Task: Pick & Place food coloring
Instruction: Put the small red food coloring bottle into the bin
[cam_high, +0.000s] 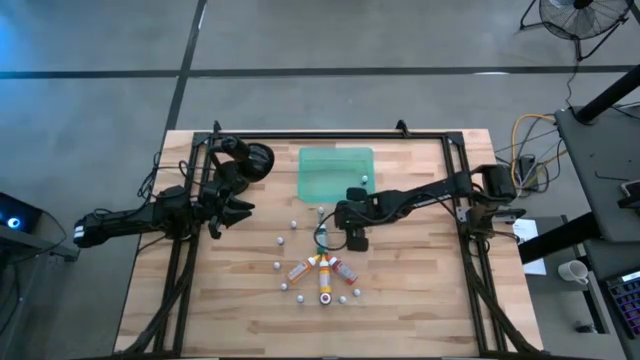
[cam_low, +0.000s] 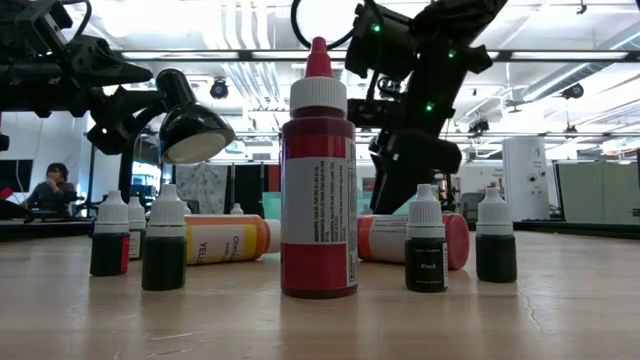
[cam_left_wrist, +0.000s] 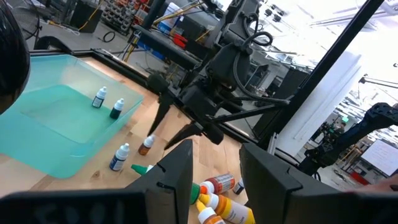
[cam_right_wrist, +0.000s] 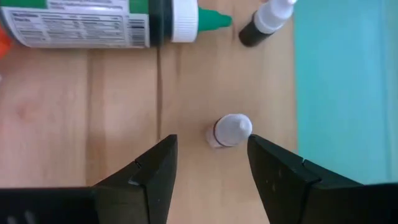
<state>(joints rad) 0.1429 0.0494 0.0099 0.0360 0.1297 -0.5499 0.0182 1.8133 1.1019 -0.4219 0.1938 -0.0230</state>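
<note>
On the wooden table (cam_high: 420, 290) stands a small white-capped dropper bottle (cam_right_wrist: 229, 130), just ahead of the right gripper (cam_right_wrist: 211, 163), jaws open, empty.

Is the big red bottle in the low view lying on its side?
No, the red bottle stands upright on the table, its pointed red tip up.
</note>
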